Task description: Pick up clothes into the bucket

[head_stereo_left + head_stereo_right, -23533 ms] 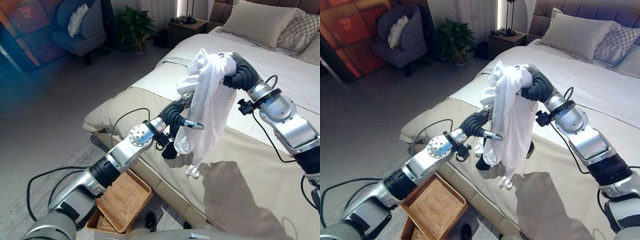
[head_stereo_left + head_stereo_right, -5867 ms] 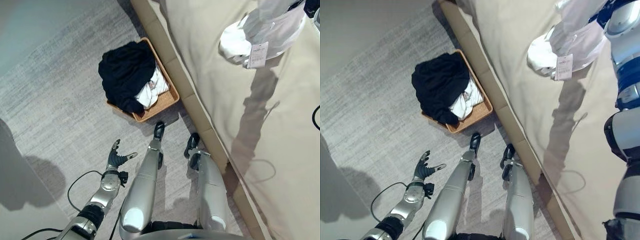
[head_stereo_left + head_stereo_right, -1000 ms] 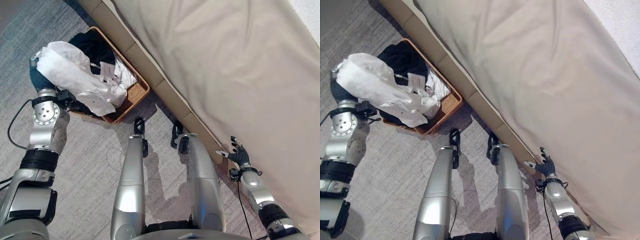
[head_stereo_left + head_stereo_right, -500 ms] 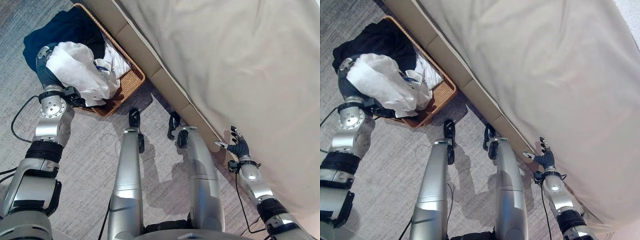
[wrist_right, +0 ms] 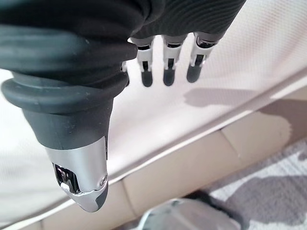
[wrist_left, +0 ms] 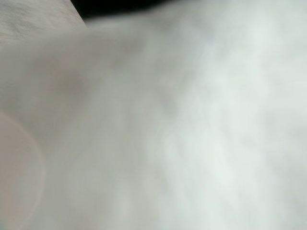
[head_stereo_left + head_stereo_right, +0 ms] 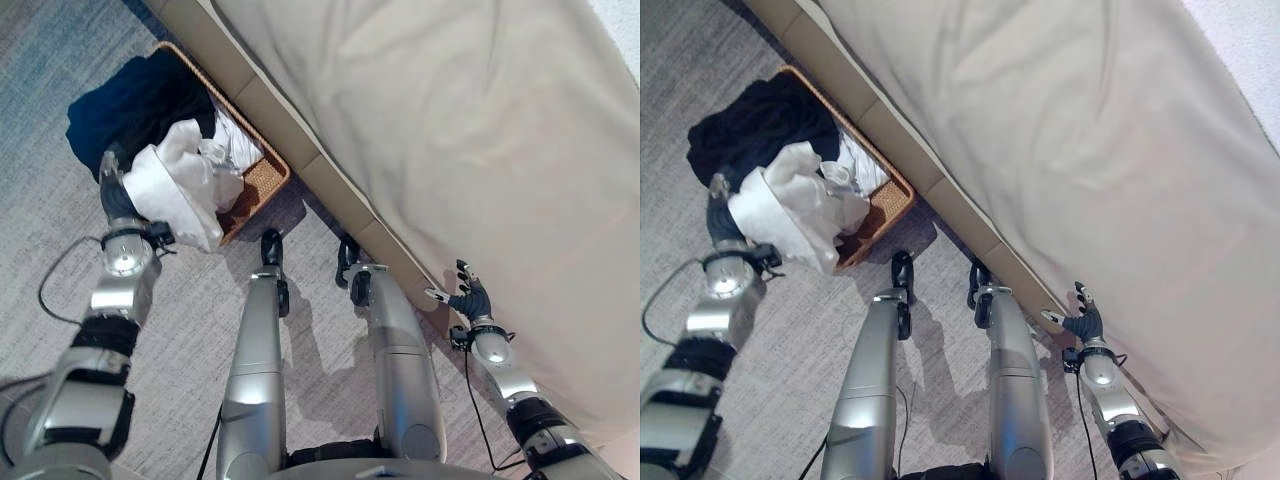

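At the far left, my left hand [image 7: 118, 190] is down at the near edge of the shallow rectangular woven wicker basket [image 7: 262, 172] that stands on the grey patterned carpet [image 7: 190, 330] hard against the bed's padded beige base [image 7: 330, 190]. The crumpled white cotton garment [image 7: 185, 185] lies beside that hand, to its right, and spills partly into the basket and partly over its near rim. I judge my hand is there because the basket is the drop point for the clothes. My fingers are beside the cloth, and my left wrist view is all white fabric [image 6: 182, 124], so I cannot tell whether I am gripping it or have let go. I would say the garment is not yet fully settled inside.

Deeper in the basket lies a bundled black garment [image 7: 140, 100], heaped up and hanging over the far rim, with more white cloth beside it. That leaves little room, which may be why the white piece rides the edge.

Further right, the smooth beige bedspread [image 7: 470, 150] covers the bed and hangs over its side.

At the far right, my right hand [image 7: 468, 302] hangs idle beside the bed's edge, fingers relaxed and spread, holding nothing; it is out of the way while the left does the work.

I can make out no writing, label or brand anywhere
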{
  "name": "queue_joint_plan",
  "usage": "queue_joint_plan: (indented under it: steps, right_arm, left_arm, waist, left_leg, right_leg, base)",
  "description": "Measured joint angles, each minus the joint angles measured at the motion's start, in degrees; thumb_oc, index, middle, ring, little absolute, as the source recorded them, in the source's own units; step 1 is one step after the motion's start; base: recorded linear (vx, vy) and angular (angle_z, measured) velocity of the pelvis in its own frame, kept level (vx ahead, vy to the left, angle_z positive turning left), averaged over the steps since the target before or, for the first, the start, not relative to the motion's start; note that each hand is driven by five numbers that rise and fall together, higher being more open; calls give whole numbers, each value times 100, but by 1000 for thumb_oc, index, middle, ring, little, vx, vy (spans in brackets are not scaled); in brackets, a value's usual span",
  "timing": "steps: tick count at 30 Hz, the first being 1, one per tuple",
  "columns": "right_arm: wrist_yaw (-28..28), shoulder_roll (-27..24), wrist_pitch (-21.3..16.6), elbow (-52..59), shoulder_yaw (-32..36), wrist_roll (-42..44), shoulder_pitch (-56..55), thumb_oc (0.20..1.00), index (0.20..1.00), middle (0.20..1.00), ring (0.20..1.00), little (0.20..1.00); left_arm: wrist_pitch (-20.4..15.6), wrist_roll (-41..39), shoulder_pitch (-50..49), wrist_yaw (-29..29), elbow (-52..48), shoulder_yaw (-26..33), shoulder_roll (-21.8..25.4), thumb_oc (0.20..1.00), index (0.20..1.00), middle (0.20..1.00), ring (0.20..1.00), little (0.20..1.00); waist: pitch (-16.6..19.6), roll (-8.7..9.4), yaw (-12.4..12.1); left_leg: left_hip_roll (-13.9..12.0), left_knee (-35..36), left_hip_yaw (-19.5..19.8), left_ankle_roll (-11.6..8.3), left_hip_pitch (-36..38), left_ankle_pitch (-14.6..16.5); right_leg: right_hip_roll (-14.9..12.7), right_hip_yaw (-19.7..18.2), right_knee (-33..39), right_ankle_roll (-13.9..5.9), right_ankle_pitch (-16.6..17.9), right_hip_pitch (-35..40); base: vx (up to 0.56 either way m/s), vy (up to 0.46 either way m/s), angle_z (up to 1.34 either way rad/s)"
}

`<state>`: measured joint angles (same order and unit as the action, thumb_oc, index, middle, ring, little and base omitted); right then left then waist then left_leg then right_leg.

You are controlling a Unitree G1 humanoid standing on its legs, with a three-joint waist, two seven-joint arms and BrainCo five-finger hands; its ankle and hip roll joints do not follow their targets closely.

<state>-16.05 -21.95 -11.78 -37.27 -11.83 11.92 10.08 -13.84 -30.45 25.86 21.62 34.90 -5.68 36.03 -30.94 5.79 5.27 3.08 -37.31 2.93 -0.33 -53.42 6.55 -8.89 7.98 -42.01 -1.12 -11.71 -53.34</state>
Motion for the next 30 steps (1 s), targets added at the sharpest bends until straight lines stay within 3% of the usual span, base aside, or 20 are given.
queue_joint_plan:
  steps: [5,11,14,20,26,29,30]
  right_arm:
    - [-13,165,57,-276,14,-5,30,1000,1000,1000,1000,1000]
    - [-77,242,104,-590,126,-68,87,1000,1000,1000,1000,1000]
    - [-79,324,179,-705,323,-127,-79,1000,1000,1000,1000,1000]
    - [-63,293,276,-855,696,-284,-571,1000,1000,1000,1000,1000]
    - [25,313,350,-1078,798,-372,-1065,1000,1000,1000,1000,1000]
    - [142,294,386,-1114,793,-535,-1412,1000,1000,1000,1000,1000]
    - [163,303,397,-1168,796,-573,-1430,1000,1000,1000,1000,1000]
  left_arm:
    - [64,60,-734,-86,360,92,-869,1000,1000,1000,1000,1000]
    - [96,275,-1182,-306,827,124,-1265,1000,1000,1000,1000,1000]
    - [98,274,-1536,-466,790,201,-1503,1000,1000,1000,1000,1000]
    - [82,213,-2095,-684,283,357,-1805,1000,1000,1000,1000,1000]
    - [-82,-417,-1984,-805,-416,752,-1950,1000,1000,1000,1000,1000]
    - [-171,-633,-1757,-746,-582,925,-1770,1000,1000,1000,1000,1000]
    - [-176,-635,-1705,-703,-616,924,-1669,1000,1000,1000,1000,1000]
  waist:
    - [4,-10,-156]
    - [6,-59,-175]
    - [82,-190,-192]
    - [681,-708,-143]
    - [1254,-731,-97]
    - [1680,-715,78]
    - [1726,-717,26]
  left_leg:
    - [-23,980,-131,5,1249,-254]
    - [-27,1914,-143,5,2521,-526]
    - [-97,2596,-186,-33,3575,-659]
    - [-186,3350,-237,-64,4414,-853]
    - [-290,3628,-299,-68,4920,-850]
    - [-368,3749,-404,-116,5111,-817]
    - [-386,3773,-443,-116,5157,-818]
  right_leg:
    - [63,-74,854,-58,250,1097]
    - [102,-17,1635,-104,429,2298]
    - [181,36,2254,-162,539,3287]
    - [326,64,3033,-219,763,4125]
    - [471,4,3381,-219,772,4606]
    - [552,-89,3532,-233,748,4762]
    - [580,-95,3583,-239,758,4807]
  base:
    - [11,2,-9]
    - [58,-20,-2]
    - [112,-42,-3]
    - [130,-31,-8]
    - [95,-8,-7]
    - [107,-26,-16]
    - [66,-16,-28]
